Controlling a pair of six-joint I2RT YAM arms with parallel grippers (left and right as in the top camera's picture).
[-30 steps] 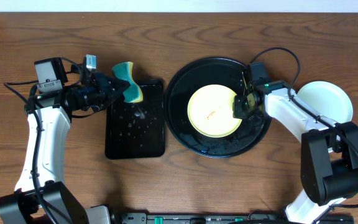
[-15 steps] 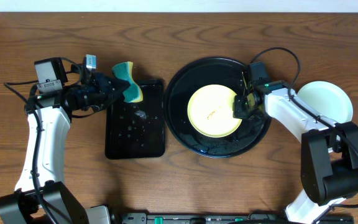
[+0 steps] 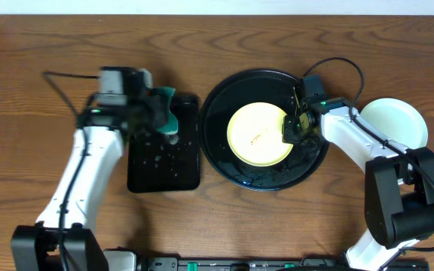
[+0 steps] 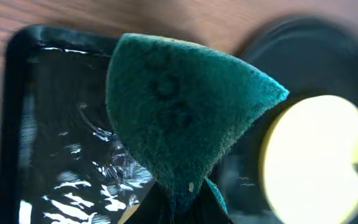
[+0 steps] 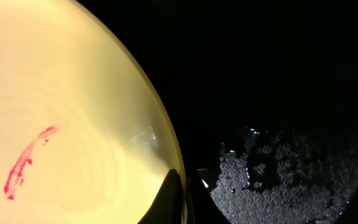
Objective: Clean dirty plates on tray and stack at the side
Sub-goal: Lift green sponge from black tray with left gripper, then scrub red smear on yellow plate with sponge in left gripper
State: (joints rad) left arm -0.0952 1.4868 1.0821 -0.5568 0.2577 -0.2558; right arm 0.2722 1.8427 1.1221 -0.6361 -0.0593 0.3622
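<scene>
Plates are partly done, I judge: a pale yellow plate [image 3: 259, 135] bearing a red smear [image 5: 25, 163] lies in the round black tray [image 3: 224, 162], while a pale mint plate [image 3: 398, 124] rests on the table at the right. The left gripper [image 3: 164, 120], its arm bent above the rectangular tray [image 3: 145, 169], is clamped on a green sponge [image 4: 185, 118]. The right gripper [image 3: 291, 129], arm reaching in from the right, pinches the yellow plate's rim.
</scene>
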